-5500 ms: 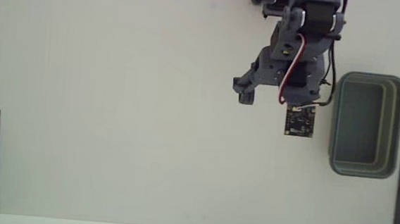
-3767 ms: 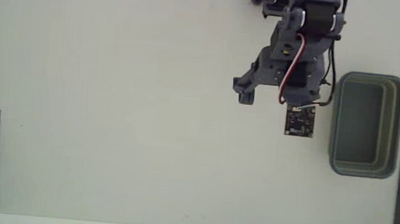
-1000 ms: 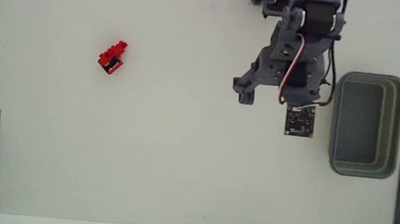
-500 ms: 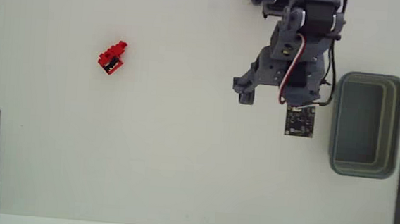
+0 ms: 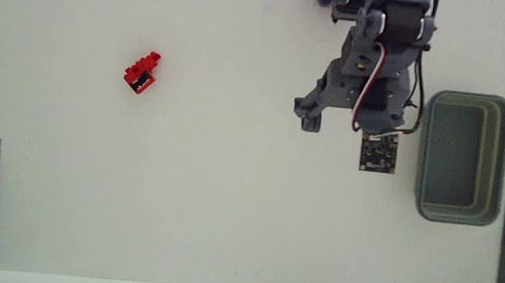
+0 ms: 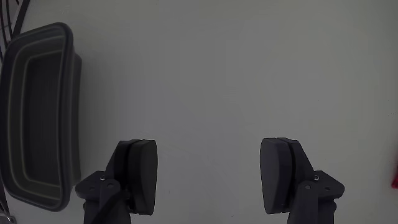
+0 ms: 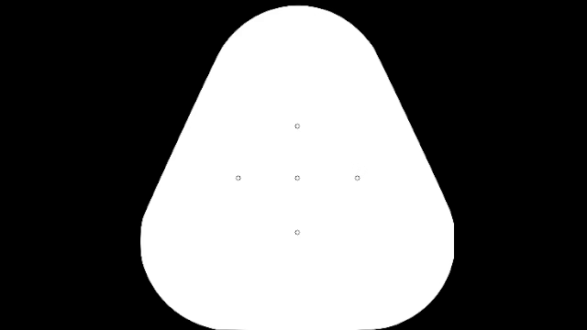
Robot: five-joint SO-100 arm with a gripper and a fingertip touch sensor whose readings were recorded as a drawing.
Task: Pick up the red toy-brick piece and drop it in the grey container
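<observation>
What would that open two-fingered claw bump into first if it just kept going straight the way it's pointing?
Probably only the bare white table. In the wrist view the open gripper has nothing between or ahead of its fingers; the grey-green plastic tub sits off to the left, and the small red studded brick lies well aside. Depth is unclear.

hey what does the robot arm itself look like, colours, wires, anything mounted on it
In the fixed view the arm is built of blue-grey plastic segments with black servo blocks. A red-and-white wire loops down its side beside a black cable. A small dark square circuit board is mounted low on it. In the wrist view the end effector has two dark, flat fingers with rounded tops.
</observation>
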